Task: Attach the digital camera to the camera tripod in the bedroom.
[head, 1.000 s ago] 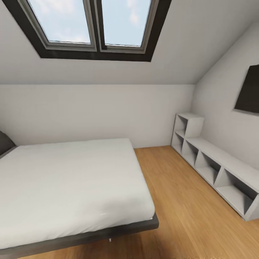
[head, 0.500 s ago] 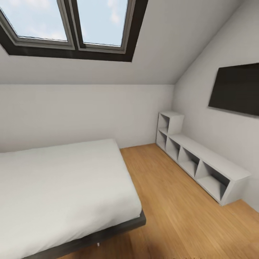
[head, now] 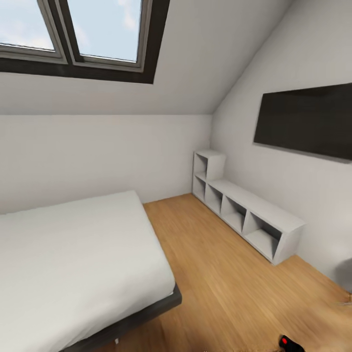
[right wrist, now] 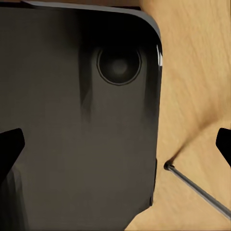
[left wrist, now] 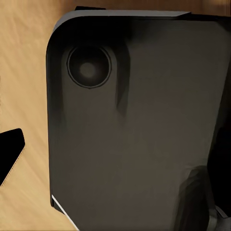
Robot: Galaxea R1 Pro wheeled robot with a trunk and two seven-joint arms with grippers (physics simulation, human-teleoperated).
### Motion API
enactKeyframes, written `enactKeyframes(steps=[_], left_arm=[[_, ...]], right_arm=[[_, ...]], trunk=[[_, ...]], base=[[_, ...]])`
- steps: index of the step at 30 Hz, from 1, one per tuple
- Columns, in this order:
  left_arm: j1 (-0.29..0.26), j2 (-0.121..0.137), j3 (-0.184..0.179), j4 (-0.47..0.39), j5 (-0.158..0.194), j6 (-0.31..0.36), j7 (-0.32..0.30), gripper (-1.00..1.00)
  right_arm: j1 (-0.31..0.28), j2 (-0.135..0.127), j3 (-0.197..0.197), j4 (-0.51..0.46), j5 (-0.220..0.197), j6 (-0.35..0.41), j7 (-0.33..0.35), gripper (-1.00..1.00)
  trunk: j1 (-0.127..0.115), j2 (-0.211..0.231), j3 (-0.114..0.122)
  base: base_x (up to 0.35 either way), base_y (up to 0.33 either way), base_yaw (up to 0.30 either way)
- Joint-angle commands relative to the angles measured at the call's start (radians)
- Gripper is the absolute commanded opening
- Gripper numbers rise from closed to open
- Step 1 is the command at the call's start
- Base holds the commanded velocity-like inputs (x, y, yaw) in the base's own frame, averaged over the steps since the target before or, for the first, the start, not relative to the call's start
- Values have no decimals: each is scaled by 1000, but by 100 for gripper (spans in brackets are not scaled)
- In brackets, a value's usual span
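Observation:
At the bottom edge of the head view, a small black object with a red round button, the digital camera (head: 290, 344), lies on the wood floor, cut off by the frame. My right gripper (right wrist: 115, 144) is open, with its black fingertips (right wrist: 10, 147) far apart over my dark base and the floor. A thin rod with a dark foot (right wrist: 169, 166) slants across the floor there; it may be a leg of the camera tripod. My left gripper (left wrist: 115, 154) looks open, one black fingertip (left wrist: 10, 155) standing far out beside my dark base (left wrist: 134, 125).
The grey-framed bed (head: 73, 274) with its white mattress takes up the left. White cube shelves (head: 244, 215) run along the right wall under a dark wall screen (head: 308, 120). A skylight (head: 78, 34) sits in the sloped ceiling. Plank floor (head: 220, 278) lies between bed and shelves.
The head view has swung to the right: bed and skylight slid left, the shelves and wall screen came further in, and the black object with the red button appeared at the bottom edge.

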Motion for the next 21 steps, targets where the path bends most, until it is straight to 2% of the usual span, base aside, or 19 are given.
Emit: enactKeyframes(steps=[1, 14, 21], left_arm=[[0, 0, 0, -1, 7, -2, 0, 100], [0, -1, 0, -1, 7, -2, 0, 100], [0, -2, -1, -1, 6, -2, 0, 100]], right_arm=[[0, 0, 1, 0, 0, -3, 0, 100], [0, -1, 1, 0, 2, -4, 0, 100], [0, -1, 2, 0, 3, -4, 0, 100]], trunk=[[0, 0, -1], [0, 0, -1], [0, 0, -1]], base=[[0, 0, -291], [0, 8, -291], [0, 232, -291]])
